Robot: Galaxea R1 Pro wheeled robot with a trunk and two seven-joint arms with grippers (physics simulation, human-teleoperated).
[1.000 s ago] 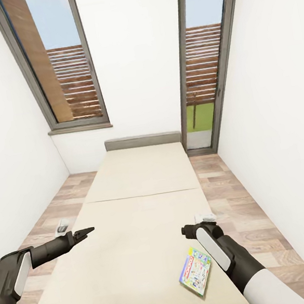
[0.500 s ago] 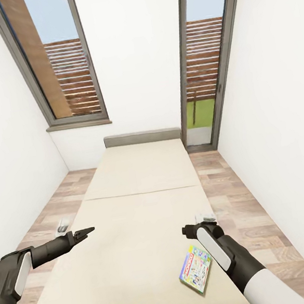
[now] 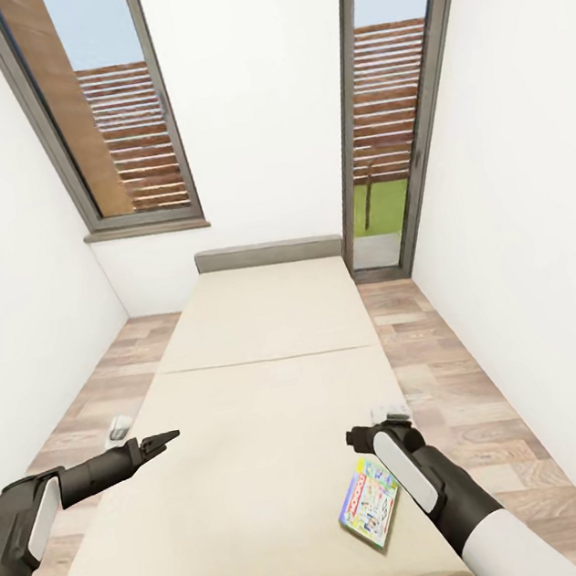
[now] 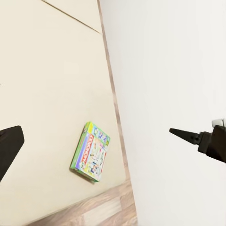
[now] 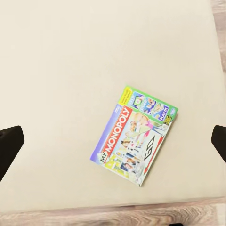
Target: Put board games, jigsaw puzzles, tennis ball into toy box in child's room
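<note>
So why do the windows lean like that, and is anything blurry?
Head view: wide-angle distortion splays the window frames; lighting is flat, shadows faint. Right wrist view: the board game is slightly soft, its title still readable.

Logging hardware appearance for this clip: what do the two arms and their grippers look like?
Both arms are matte black with a white oval panel on the forearm, turning white nearer the body. The left gripper and right gripper are black with slim pointed fingers. No cables or markings are visible.
</note>
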